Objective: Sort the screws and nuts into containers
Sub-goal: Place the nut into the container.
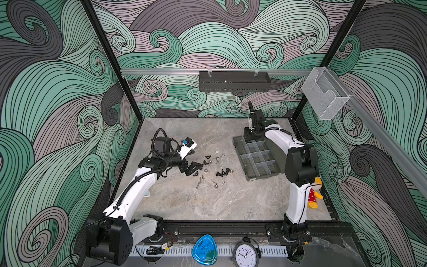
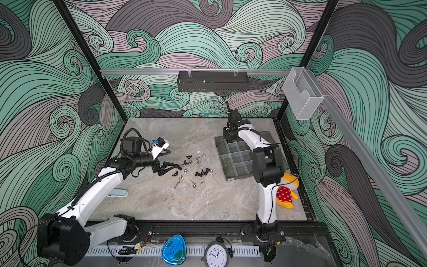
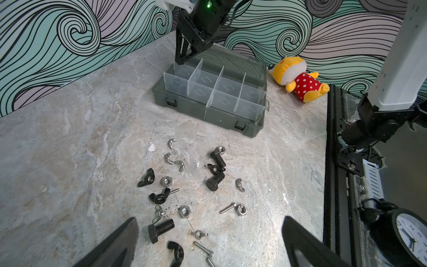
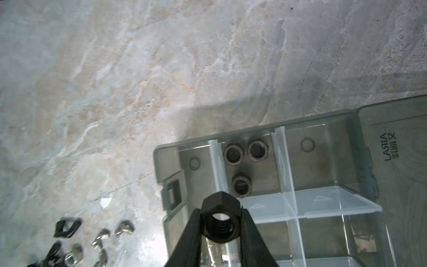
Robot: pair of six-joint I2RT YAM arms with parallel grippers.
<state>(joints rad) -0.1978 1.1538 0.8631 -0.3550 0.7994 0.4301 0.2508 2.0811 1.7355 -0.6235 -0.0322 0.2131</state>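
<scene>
Now right gripper [image 4: 220, 218] tight on black nut [image 4: 220, 201] — left gripper [image 3: 210, 228] agape above screws [image 3: 161, 229]

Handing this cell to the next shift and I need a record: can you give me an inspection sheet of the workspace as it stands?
Surface: grey marbled tabletop, one small white chip beside the fasteners.
Job's things: loose screws and nuts scattered mid-table; organiser box open, three metal nuts in one compartment.
Clutter: plush toy lying beside the right arm; alarm clock and blue rounded object at the front edge.
Grippers: left gripper open, well above the loose fasteners; right gripper shut on a black hex nut above the box.
Cables: black corrugated cable along the left arm, looped at its wrist.
Surroundings: wave-patterned walls carrying a black perforated tray and a clear holder.
</scene>
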